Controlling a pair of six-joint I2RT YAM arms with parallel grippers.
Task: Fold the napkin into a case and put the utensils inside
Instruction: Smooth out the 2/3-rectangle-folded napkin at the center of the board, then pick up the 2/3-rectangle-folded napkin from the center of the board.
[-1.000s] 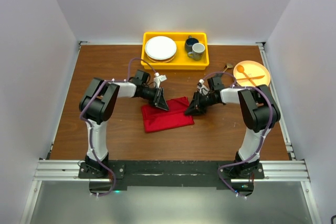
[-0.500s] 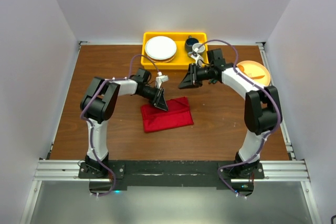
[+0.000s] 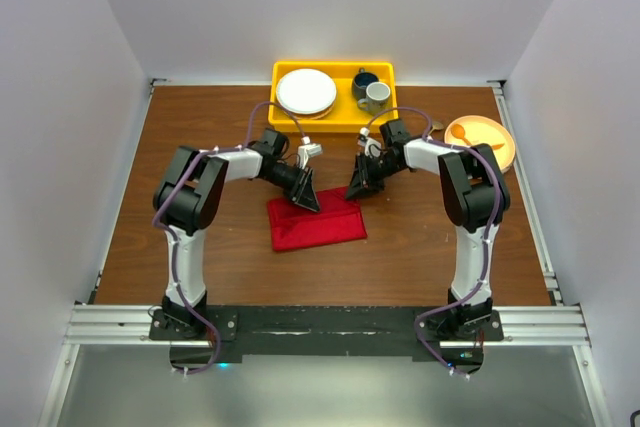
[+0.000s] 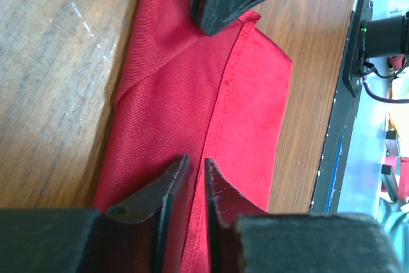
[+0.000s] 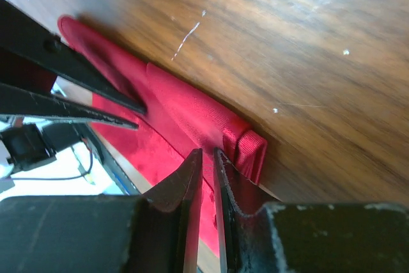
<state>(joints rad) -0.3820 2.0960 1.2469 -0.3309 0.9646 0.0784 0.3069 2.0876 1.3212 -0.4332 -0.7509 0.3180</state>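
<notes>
**Both claws down on the red napkin**

I see the napkin [image 3: 325, 227] lying folded on the brown desk [image 3: 200, 127]. It sits between my two arms, in front of the yellow tray [image 3: 335, 125]. It is a wide red shape with a hem line running along it.

My left claw [image 3: 310, 202] sits on the far left part of the cloth. Its fingers [image 4: 176, 187] are almost together, with only a thin slit. The hem runs right into that slit. I cannot tell if it pinches the cloth or only presses on it.

My right claw [image 3: 358, 190] is at the far right corner, where the cloth has a small rolled fold. Its fingers [image 5: 188, 177] are nearly together too, and red shows in the slit. I cannot tell if it holds anything.

The utensils [image 3: 478, 139] lie on the orange plate [image 3: 506, 132] off to the right, well apart from the napkin. A white plate [image 3: 306, 92] and two mugs [image 3: 375, 97] sit in the tray.
</notes>
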